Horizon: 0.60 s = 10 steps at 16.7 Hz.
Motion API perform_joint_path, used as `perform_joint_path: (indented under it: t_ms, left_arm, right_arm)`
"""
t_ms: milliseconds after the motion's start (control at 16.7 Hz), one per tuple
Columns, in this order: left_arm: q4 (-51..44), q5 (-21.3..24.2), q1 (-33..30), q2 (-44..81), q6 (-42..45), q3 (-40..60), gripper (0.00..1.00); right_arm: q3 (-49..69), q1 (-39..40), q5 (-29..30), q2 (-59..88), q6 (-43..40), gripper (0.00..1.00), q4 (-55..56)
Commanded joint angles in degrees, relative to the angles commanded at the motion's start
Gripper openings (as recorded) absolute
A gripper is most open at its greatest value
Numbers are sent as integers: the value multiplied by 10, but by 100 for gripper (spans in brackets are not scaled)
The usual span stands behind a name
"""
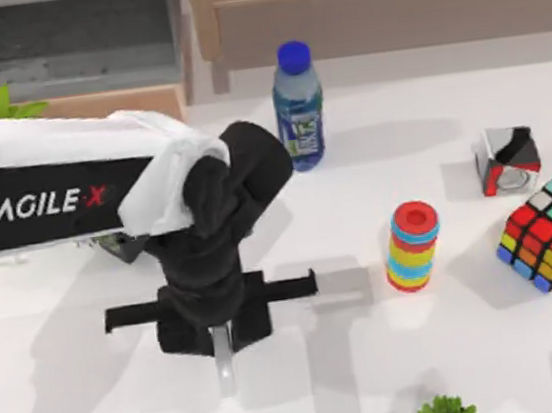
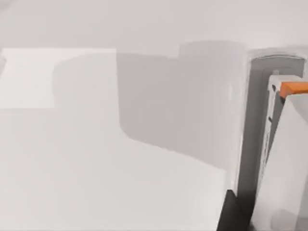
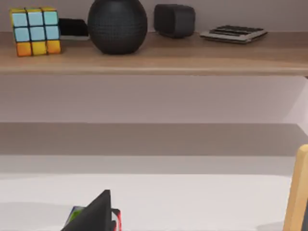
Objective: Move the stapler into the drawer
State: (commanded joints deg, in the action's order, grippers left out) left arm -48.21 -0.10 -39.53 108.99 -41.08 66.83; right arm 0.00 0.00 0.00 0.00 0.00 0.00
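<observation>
White stapler (image 1: 224, 371) seemingly clamped in left jaws over near-left worktop (image 1: 474, 343), long axis running near to far; drawer (image 1: 92, 101) lying far-left, beyond the arm.

Bright even light, soft grey shadows across the white table (image 1: 494, 341), no glare

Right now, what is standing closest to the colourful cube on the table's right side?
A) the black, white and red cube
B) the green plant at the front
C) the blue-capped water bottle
A: in the top view the black, white and red cube sits just behind the colourful cube, while the water bottle stands much farther left.
</observation>
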Motion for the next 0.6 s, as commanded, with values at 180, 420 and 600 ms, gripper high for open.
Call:
perform_joint_path:
  t_ms: [180,420,600]
  left_arm:
    - [-31,0,0,-16,0,17,0]
    - [-34,0,0,-16,1,18,0]
    - [-40,-2,14,-20,11,35,0]
  right_arm:
    - [0,0,0,0,0,100,0]
    - [0,0,0,0,0,100,0]
    - [0,0,0,0,0,100,0]
